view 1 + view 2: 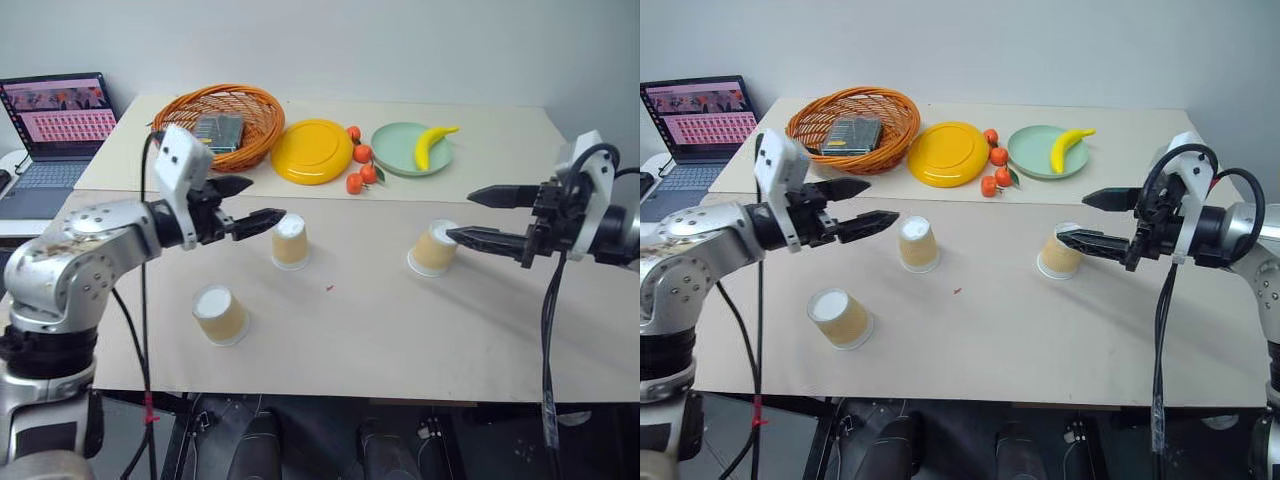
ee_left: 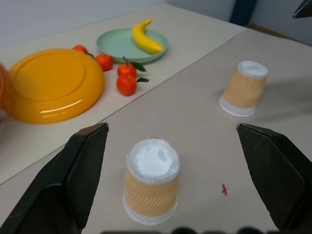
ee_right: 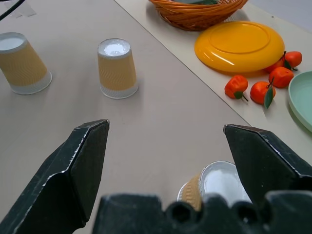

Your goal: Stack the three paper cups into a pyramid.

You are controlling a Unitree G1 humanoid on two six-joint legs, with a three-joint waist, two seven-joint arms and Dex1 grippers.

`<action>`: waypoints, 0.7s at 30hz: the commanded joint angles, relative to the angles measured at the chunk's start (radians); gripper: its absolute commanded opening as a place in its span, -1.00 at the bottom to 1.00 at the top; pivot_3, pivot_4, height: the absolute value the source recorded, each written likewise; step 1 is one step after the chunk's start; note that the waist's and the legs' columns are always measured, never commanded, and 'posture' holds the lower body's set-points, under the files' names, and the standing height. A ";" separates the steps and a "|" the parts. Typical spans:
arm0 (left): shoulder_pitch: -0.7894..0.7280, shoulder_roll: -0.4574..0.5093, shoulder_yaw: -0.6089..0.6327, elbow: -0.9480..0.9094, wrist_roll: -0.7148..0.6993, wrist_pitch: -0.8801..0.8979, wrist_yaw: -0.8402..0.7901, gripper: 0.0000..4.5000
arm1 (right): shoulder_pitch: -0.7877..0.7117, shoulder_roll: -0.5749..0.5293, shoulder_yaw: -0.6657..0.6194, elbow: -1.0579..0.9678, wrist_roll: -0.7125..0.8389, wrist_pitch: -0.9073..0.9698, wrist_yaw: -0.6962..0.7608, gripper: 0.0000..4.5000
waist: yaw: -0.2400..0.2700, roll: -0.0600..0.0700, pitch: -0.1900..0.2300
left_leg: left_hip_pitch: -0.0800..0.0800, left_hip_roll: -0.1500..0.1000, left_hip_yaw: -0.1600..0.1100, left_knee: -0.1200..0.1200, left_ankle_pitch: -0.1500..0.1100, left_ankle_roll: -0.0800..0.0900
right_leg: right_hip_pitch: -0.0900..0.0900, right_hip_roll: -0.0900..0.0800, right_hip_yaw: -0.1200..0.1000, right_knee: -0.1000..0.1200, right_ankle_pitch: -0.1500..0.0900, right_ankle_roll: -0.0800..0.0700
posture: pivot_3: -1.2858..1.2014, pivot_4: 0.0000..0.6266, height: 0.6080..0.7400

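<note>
While all three paper cups were standing apart and upside down on the table (image 1: 400,350), I judged that I was at the very start: nothing was stacked, and both arms were lining up for a first pick. The middle cup (image 1: 290,242) sat just off the tips of the left gripper (image 1: 250,204), whose fingers were spread wide with nothing between them; in the left wrist view that cup (image 2: 152,179) lay between the two fingers but ahead of them. The right cup (image 1: 434,248) stood near the table's middle seam, with the right gripper (image 1: 478,216) beside it, equally spread and empty, its lower finger level with the cup's top. The near cup (image 1: 219,315) stood by itself, closer to my side and to the left.

For the pyramid I reckoned two cups had to end up side by side as a base, so the next move called for easing a gripper forward until its fingers straddled a cup's ribbed wall, then closing gently, since thin paper would crush or tip under a hard squeeze.

As for writing, I could read none. The cups carried no print I could make out, the laptop (image 1: 55,120) screen showed only rows of small pinkish tiles, and the dark packet in the wicker basket (image 1: 260,125) was too small to tell.
</note>
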 commanded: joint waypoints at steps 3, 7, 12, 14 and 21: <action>0.011 0.037 0.157 -0.012 -0.084 -0.028 -0.091 1.00 | 0.019 -0.001 -0.066 -0.031 0.006 -0.021 -0.014 0.97 | -0.014 0.000 0.000 | 0.000 0.000 0.000 0.000 0.000 0.000 | 0.000 0.000 0.000 0.001 0.000 0.000 | 0.03 -0.52 0.88; 0.179 0.060 0.269 -0.095 -0.081 -0.093 -0.144 1.00 | -0.050 0.021 -0.008 0.024 -0.018 -0.051 0.005 0.97 | -0.025 0.000 0.000 | 0.002 0.000 0.001 0.000 0.000 0.000 | 0.000 0.000 0.001 0.003 0.000 0.000 | 0.03 -0.52 0.88; 0.457 0.055 0.387 -0.182 0.006 -0.280 -0.234 1.00 | -0.175 0.067 0.089 0.116 -0.055 -0.085 0.071 0.97 | -0.031 0.000 0.000 | 0.005 0.000 0.001 0.000 0.000 0.000 | 0.001 0.000 0.002 0.004 0.000 -0.001 | 0.03 -0.52 0.88; 0.519 0.070 0.408 -0.187 0.001 -0.297 -0.269 1.00 | -0.205 0.077 0.110 0.138 -0.060 -0.088 0.097 0.97 | -0.028 0.000 0.000 | 0.005 0.001 0.002 0.000 0.000 0.000 | 0.001 0.000 0.002 0.004 0.000 -0.001 | 0.03 -0.52 0.88; 0.669 -0.009 0.408 -0.226 0.034 -0.398 -0.257 1.00 | -0.277 0.099 0.160 0.197 -0.093 -0.110 0.164 0.97 | -0.007 0.000 0.000 | 0.004 0.001 0.002 0.000 0.000 0.000 | 0.001 0.000 0.001 0.003 0.000 -0.001 | 0.03 -0.52 0.88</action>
